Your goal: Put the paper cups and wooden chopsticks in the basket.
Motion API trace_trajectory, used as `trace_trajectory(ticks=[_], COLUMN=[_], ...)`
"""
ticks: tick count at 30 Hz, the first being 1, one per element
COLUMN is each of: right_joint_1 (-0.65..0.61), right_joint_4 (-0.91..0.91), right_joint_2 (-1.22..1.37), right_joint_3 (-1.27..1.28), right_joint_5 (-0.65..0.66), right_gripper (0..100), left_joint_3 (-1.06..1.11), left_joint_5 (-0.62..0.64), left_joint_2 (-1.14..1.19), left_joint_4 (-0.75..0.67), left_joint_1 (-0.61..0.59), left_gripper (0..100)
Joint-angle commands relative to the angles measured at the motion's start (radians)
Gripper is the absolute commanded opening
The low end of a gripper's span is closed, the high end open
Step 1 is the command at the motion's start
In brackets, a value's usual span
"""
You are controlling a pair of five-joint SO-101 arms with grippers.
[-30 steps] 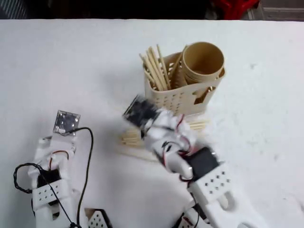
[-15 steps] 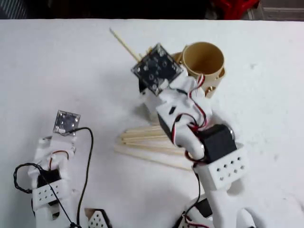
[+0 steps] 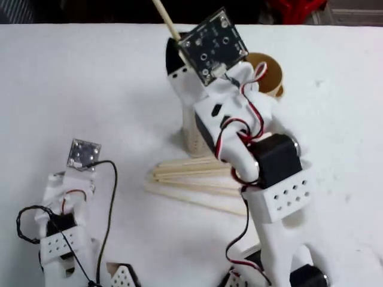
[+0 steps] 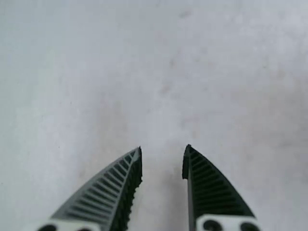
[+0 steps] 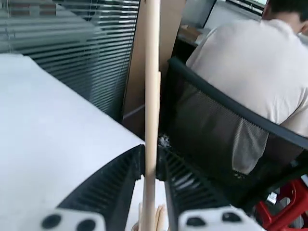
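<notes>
My right gripper (image 5: 154, 156) is shut on two wooden chopsticks (image 5: 152, 86), which stand nearly upright between the jaws. From above, that gripper (image 3: 175, 52) hangs over the cream basket (image 3: 190, 136), and one held chopstick (image 3: 166, 18) juts past the table's far edge. The arm hides most of the basket. A paper cup (image 3: 273, 70) shows at the basket's right side. Several loose chopsticks (image 3: 191, 179) lie on the table in front of the basket. My left gripper (image 4: 162, 154) stands open over bare white table at the front left, with nothing between its fingers.
The white table (image 3: 90, 78) has free room to the left and to the right of the basket. The left arm (image 3: 66, 209) with its black cable sits at the front left corner. Beyond the table's far edge stands a black chair (image 5: 216, 139).
The right arm rose from the loose chopsticks on the table, carrying two chopsticks up and over the basket. The left arm has not moved.
</notes>
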Motion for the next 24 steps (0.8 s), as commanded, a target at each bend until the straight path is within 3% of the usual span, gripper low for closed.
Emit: trace_trajectory(ticks=[1, 8, 14, 20, 24], right_joint_1=[0.008, 0.007, 0.008, 0.11, 0.182], right_joint_4=[-0.038, -0.033, -0.031, -0.031, 0.079], right_joint_2=[0.019, 0.114, 0.185, 0.2, 0.209], right_joint_3=[-0.132, -0.31, -0.315, -0.315, -0.284], right_joint_5=[-0.009, -0.009, -0.017, -0.238, -0.279], right_gripper=[1.7, 1.7, 1.7, 1.7, 1.7], left_joint_3=[-0.003, -0.003, -0.003, -0.003, -0.003], left_joint_5=[0.005, 0.005, 0.005, 0.005, 0.005], left_joint_2=[-0.012, -0.012, -0.012, -0.012, -0.012], left_joint_4=[-0.02, -0.02, -0.02, -0.02, -0.02], left_joint_1=[0.015, 0.015, 0.015, 0.015, 0.015], left_gripper=[15, 15, 15, 15, 15])
